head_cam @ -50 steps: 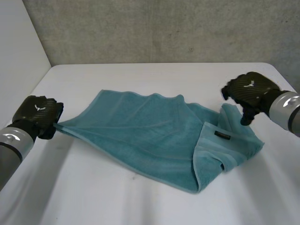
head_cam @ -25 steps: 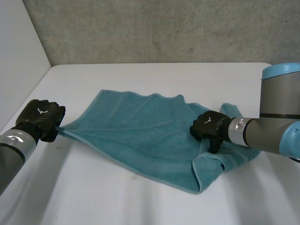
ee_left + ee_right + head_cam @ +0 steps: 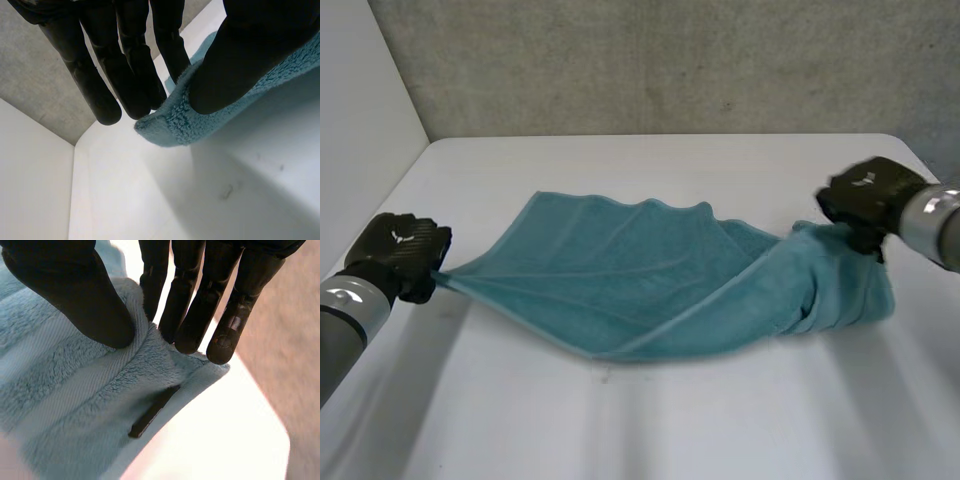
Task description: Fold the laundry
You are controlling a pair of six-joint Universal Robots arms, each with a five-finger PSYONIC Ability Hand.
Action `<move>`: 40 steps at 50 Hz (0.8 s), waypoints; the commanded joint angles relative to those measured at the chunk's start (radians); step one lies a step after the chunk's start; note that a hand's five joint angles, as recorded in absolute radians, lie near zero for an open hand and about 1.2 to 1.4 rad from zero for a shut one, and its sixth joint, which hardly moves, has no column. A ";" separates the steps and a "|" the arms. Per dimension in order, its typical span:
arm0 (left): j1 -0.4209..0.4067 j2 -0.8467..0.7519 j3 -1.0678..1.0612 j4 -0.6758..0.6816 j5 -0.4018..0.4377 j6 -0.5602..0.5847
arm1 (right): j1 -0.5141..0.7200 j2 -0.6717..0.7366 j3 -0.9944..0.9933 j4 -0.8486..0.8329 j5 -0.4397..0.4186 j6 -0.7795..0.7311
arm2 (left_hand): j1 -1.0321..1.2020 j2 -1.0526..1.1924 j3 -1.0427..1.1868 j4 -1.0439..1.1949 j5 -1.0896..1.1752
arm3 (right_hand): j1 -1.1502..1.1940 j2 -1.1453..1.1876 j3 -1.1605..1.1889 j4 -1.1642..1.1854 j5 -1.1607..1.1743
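Two hands on one cloth: the left hand [image 3: 398,255] pinches the left corner of the teal towel [image 3: 620,280] between thumb and fingers. The towel is stretched across the middle of the white table [image 3: 650,420], and the right hand [image 3: 868,200] pinches its bunched right end beside a dark label [image 3: 152,412]. A white side wall [image 3: 360,120] stands at left, with a grey concrete wall [image 3: 670,60] behind the table.

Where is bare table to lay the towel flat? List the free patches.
Free: the table's near strip up to the towel, and the far strip between towel and grey wall. Crowded: the towel's two ends, pinched by the left hand and right hand.
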 commanded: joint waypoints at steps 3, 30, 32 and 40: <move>0.016 0.082 -0.036 -0.228 0.009 0.019 | -0.094 -0.120 0.237 0.209 0.061 -0.205 | 0.283 0.196 0.204 0.200 0.249 | 0.436 0.223 0.214 0.205 0.247; -0.172 -0.277 0.930 -0.082 -0.196 -0.035 | -0.014 0.081 -0.564 -0.364 0.218 0.092 | 0.283 0.196 0.204 0.200 0.249 | 0.436 0.223 0.214 0.205 0.247; -0.175 -0.265 1.013 0.007 -0.207 -0.105 | -0.011 0.059 -0.565 -0.439 0.221 0.133 | 0.283 0.196 0.204 0.200 0.249 | 0.436 0.223 0.214 0.205 0.247; -0.171 -0.177 0.931 0.184 -0.201 -0.230 | -0.011 -0.189 -0.217 -0.726 0.218 0.228 | 0.283 0.196 0.204 0.200 0.249 | 0.436 0.223 0.214 0.205 0.247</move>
